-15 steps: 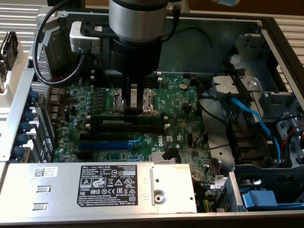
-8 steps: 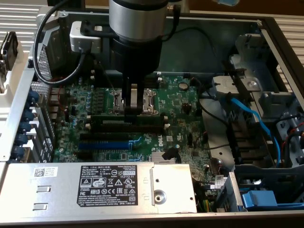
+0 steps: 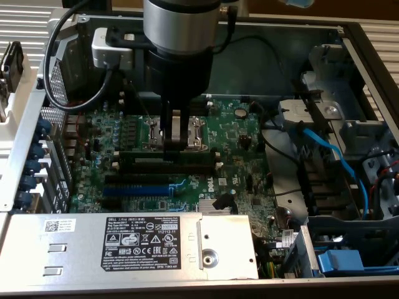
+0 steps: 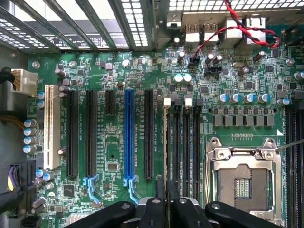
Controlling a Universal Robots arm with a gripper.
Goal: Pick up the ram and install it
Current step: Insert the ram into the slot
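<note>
Ram (image 3: 194,154), thin dark-green stick, pinched by black tool (image 3: 176,143).

An open computer case (image 3: 349,28) lies on its side, with its green motherboard (image 3: 240,134) flat against the chassis floor. On the board sit a metal-framed processor socket (image 4: 243,183), a row of black memory slots (image 4: 176,142), a blue expansion slot (image 4: 128,135) and a white slot (image 4: 51,126). The ram (image 3: 140,151) stands on edge along the memory slots. A silver power supply (image 3: 75,249) with a black label (image 3: 140,243) lies along the case's near edge. A blue cable (image 3: 336,156) crosses the metal bay on the exterior view's right.
</note>
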